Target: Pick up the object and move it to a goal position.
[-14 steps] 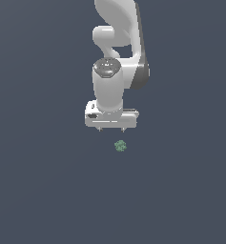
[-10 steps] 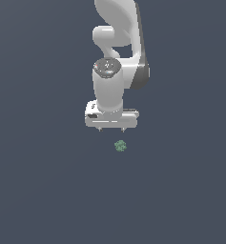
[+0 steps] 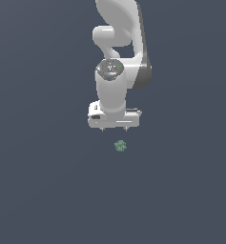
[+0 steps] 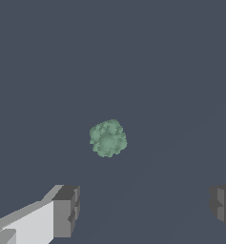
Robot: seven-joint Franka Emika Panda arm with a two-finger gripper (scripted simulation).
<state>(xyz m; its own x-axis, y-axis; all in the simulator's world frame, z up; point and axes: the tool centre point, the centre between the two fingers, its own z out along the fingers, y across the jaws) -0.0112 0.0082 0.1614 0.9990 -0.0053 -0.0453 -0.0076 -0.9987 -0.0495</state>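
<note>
Moved: arm and gripper, slightly right of earlier frames | jaws wide apart, empty | pale-green lump (image 3: 120, 146) just below gripper, untouched | descent pending.

Just a flat, uniform dark grey-blue surface (image 3: 43, 190) filling both views; plain, unmarked, with nothing else resting on it.

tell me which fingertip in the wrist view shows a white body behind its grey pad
The fingertip nearer the green lump; the other fingertip, at the picture's edge, shows only grey. The gripper is open.
</note>
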